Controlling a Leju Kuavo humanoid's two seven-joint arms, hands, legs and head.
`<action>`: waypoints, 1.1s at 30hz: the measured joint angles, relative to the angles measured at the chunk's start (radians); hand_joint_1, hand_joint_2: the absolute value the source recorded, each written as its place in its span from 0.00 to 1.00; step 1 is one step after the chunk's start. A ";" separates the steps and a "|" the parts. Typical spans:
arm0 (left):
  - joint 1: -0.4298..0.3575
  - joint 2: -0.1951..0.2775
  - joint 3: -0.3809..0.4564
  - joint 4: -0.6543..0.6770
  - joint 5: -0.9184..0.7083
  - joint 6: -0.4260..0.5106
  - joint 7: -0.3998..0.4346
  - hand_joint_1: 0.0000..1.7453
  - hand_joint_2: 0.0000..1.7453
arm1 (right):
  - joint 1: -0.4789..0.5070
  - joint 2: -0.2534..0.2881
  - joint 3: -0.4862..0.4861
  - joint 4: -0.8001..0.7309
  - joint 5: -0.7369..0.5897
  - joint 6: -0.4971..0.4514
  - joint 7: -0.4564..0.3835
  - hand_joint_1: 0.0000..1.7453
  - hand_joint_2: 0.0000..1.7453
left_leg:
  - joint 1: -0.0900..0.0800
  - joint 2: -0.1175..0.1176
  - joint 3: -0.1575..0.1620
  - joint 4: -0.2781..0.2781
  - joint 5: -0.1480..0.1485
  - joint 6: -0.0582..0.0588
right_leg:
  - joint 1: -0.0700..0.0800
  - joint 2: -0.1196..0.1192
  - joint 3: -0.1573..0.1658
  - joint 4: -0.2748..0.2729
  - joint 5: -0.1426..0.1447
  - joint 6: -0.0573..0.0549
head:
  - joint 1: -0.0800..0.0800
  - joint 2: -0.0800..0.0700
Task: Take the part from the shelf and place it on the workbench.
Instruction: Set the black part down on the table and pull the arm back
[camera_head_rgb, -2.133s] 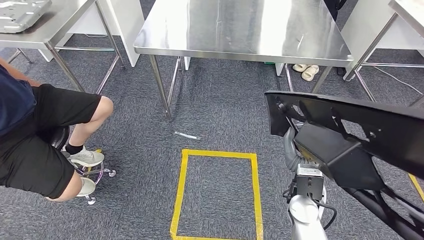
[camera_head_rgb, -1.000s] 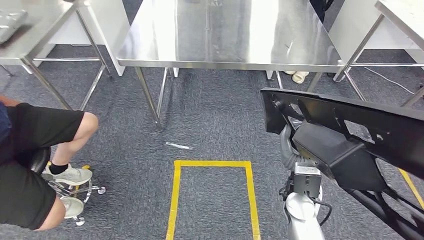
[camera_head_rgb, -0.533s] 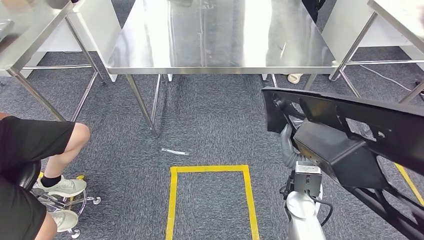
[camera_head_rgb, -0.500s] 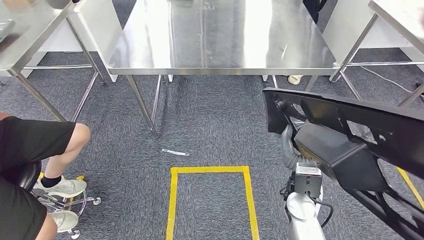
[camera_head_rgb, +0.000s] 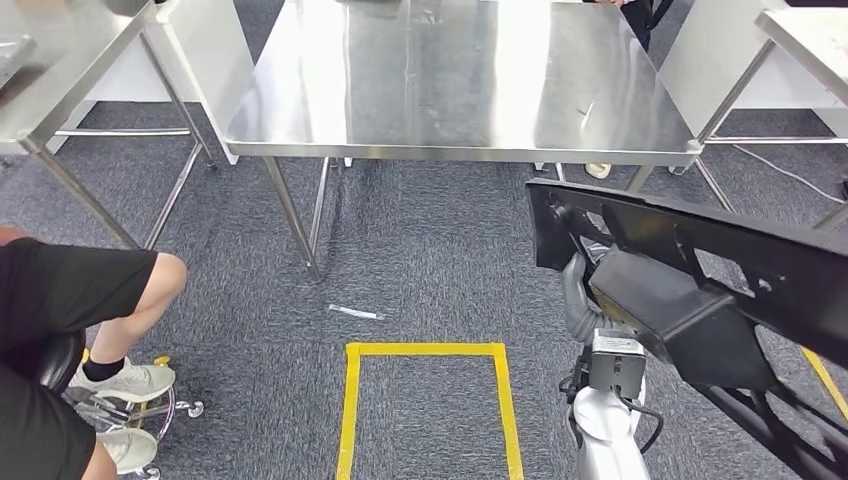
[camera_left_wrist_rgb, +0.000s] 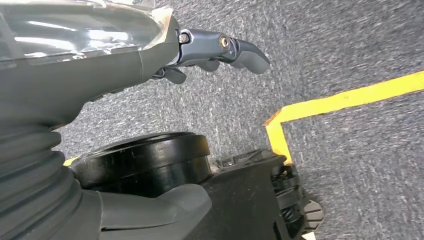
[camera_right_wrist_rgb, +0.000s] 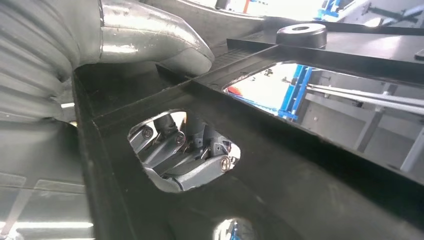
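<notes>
The part (camera_head_rgb: 700, 270) is a large black plastic panel with cut-outs, held low at the right of the head view over the carpet. My right hand (camera_right_wrist_rgb: 100, 50) grips it: the thumb (camera_right_wrist_rgb: 150, 42) lies on one face and the fingers (camera_right_wrist_rgb: 185, 160) show through a hole in the panel (camera_right_wrist_rgb: 310, 165). The silver right forearm (camera_head_rgb: 605, 410) rises under it. The steel workbench (camera_head_rgb: 460, 80) stands straight ahead with a bare top. My left hand (camera_left_wrist_rgb: 150, 55) hangs over the floor with its fingers apart, holding nothing.
A person (camera_head_rgb: 70, 300) in black shorts sits on a wheeled stool (camera_head_rgb: 130, 410) at the left. Yellow floor tape (camera_head_rgb: 425, 350) marks a rectangle before the workbench. More steel tables stand at far left (camera_head_rgb: 60, 60) and far right (camera_head_rgb: 810, 40). A small white strip (camera_head_rgb: 355, 312) lies on the carpet.
The camera has moved: the workbench now fills more of the view, and the person and floor tape have shifted. The black part stays in my right hand.
</notes>
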 joint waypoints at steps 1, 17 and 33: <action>0.000 0.000 0.000 0.000 0.000 0.001 0.000 0.00 1.00 | 0.000 -0.001 0.000 0.001 -0.003 -0.001 -0.002 1.00 1.00 | -0.001 0.001 0.002 0.002 -0.002 -0.005 | 0.003 0.000 0.003 -0.002 -0.004 -0.012 | -0.001 0.000; 0.007 0.009 0.000 -0.026 0.010 0.032 0.017 0.00 1.00 | 0.002 -0.002 0.001 0.023 -0.017 0.004 -0.032 1.00 1.00 | -0.011 0.005 -0.091 0.012 0.047 -0.001 | -0.005 0.011 0.106 -0.005 -0.066 -0.018 | -0.005 0.000; 0.012 0.017 0.001 -0.056 0.009 0.053 0.022 0.00 1.00 | -0.009 -0.002 0.002 0.038 -0.008 0.022 -0.031 1.00 1.00 | -0.010 -0.002 0.017 0.001 -0.008 -0.012 | -0.014 -0.008 -0.007 0.002 0.020 -0.007 | 0.001 0.000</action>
